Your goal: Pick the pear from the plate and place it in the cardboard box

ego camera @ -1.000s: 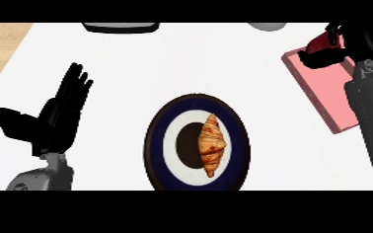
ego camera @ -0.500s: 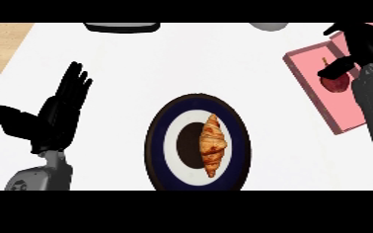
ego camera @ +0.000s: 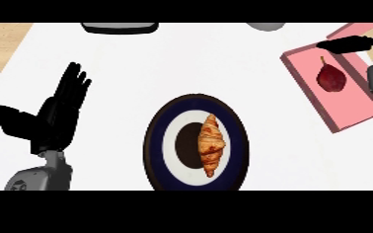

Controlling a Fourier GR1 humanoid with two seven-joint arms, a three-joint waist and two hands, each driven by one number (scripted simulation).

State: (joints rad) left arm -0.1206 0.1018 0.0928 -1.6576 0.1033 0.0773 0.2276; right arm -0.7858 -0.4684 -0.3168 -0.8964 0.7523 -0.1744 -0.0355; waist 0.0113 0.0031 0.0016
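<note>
Fingers (ego camera: 348, 44) of my right hand straight above the box (ego camera: 342, 109) holding the pear (ego camera: 331, 77); left hand (ego camera: 58, 109) open on white table (ego camera: 189, 64); plate (ego camera: 162, 143) carries a croissant (ego camera: 211, 145).

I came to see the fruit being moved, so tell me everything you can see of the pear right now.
The pear is dark red with a thin stem pointing up and to the left in the view. It looks smooth and whole, wider at its lower end. It lies on its side inside the pink box at the counter's right edge, on the box's floor, apart from the walls. No hand holds it: the right hand shows just beyond it, not touching.
</note>
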